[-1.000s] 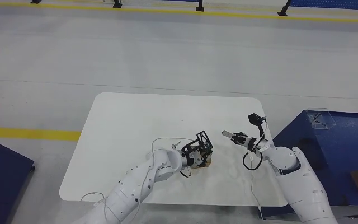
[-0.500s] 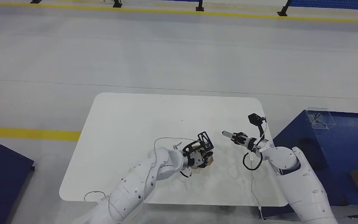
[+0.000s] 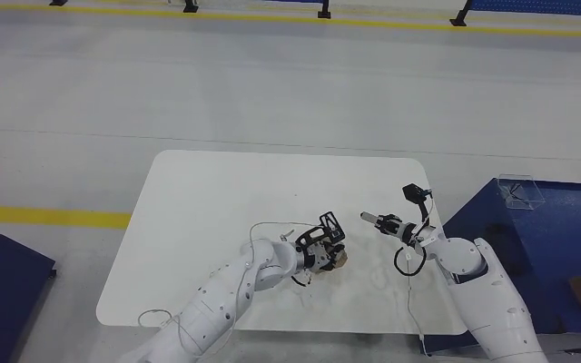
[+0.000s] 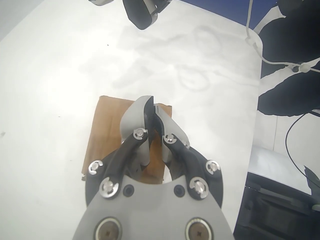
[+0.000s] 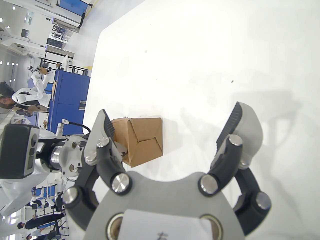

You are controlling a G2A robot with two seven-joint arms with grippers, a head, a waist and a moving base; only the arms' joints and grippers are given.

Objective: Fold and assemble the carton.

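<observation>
Risk, top view: carton (image 3: 339,264) is being held under left gripper (image 3: 331,250) at table (image 3: 227,209) front-centre, w/ right gripper (image 3: 367,218) near but not touching. If pushed off-centre, it is probably being tipped or skidded. Left wrist: fingers (image 4: 132,116) are being pressed together over it; whether a flap is being nipped can't be told. Right wrist: right gripper is being held spread; folded end, thus apparently long axis, is being pointed at it.

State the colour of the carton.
The carton is plain brown, clearest in the right wrist view.

Left claw (image 4: 153,100) pinched shut (tips touching); right claw (image 5: 171,109) spread wide, well apart.
</observation>
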